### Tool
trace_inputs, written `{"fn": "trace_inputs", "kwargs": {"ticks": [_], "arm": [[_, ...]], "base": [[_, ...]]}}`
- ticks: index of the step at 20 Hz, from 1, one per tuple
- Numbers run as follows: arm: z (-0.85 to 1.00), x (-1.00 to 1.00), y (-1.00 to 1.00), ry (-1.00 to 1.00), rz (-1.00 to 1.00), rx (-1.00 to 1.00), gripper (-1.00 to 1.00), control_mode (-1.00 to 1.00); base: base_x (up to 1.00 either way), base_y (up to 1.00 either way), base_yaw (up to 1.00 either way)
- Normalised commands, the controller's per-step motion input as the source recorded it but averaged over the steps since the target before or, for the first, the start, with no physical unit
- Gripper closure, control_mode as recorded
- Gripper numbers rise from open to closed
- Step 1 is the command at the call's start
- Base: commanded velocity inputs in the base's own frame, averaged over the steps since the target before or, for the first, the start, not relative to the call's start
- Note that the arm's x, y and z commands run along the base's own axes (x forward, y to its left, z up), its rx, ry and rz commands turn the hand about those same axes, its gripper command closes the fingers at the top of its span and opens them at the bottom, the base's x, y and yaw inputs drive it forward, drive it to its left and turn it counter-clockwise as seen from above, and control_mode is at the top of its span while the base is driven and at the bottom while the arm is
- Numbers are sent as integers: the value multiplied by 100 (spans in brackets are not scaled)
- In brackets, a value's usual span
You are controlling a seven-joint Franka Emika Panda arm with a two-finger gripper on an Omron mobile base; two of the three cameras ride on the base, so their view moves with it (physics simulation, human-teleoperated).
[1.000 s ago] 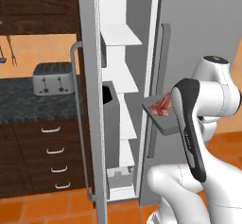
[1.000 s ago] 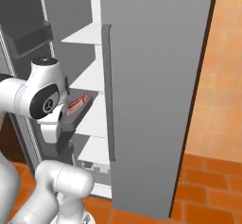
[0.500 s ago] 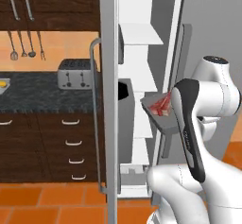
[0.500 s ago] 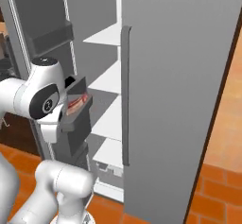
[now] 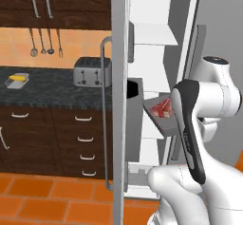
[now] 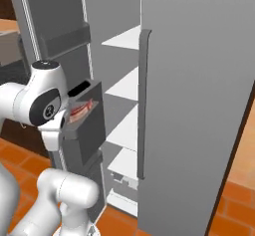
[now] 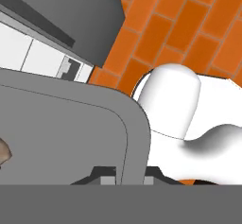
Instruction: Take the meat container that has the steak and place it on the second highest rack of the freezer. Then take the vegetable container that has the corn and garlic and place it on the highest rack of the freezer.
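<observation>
The freezer (image 5: 161, 77) is seen standing open, its white shelves stacked inside, with the highest rack (image 6: 124, 38) and the second highest rack (image 6: 124, 84) both bare. To the left in the left base view, a dark surface (image 5: 47, 89) carries a toaster (image 5: 91, 71) and a small tray (image 5: 16, 80) with something yellow in it (likely the corn, though it is too small to be sure).

The meat container (image 5: 163, 117) is held up in front of the freezer opening, roughly level with the middle shelves, with the steak (image 5: 160, 109) lying in it. The container is judged to be a stiff, light tray that keeps its shape when lifted by one edge; the loose steak could slide if the tray is tipped, so it is best kept level. A hold on the rim, as appears in the hand view, is judged suitable.

The pincer (image 7: 124, 179) is clamped on the rim of the meat container, its fingers drawn almost together across the thin wall.
</observation>
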Motion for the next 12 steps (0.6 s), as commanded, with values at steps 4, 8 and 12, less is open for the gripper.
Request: {"fn": "trace_inputs", "kwargs": {"ticks": [4,8,12], "arm": [[0,0,0,0,0,0,100,100],[0,0,0,0,0,0,100,100],[0,0,0,0,0,0,100,100]], "base": [[6,-57,-5],[32,-39,-11],[61,-1,-17]]}}
